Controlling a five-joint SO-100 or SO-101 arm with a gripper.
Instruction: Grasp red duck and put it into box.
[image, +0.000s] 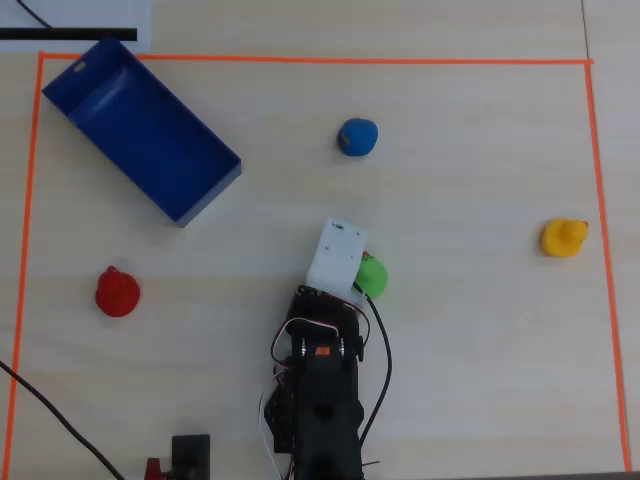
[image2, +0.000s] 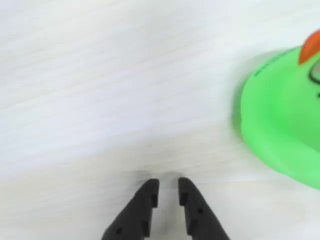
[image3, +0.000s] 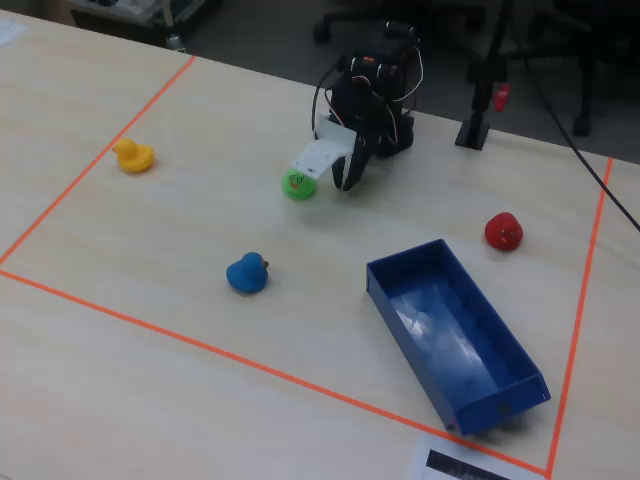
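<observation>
Nothing of the job looks done yet. The red duck (image: 117, 292) sits alone on the pale wooden surface (image: 460, 360), far to the left of the arm in the overhead view, and nothing touches it. The blue box (image: 140, 128) lies up in the top left corner of the orange tape square (image: 300, 60), and it is empty inside. The hand (image2: 168, 192) is low over the surface near the arm's base, and its two black fingers (image2: 142, 205) are almost together, with just a thin gap and nothing between them. Right beside it is a green duck (image2: 280, 125), which is not the one we want. A blue duck (image: 357, 137) and a yellow duck (image: 564, 238) sit farther off. So I think all the steps are left: the arm has to swing over to the red duck, open the hand, close on the duck, carry it to the blue box and let go.
</observation>
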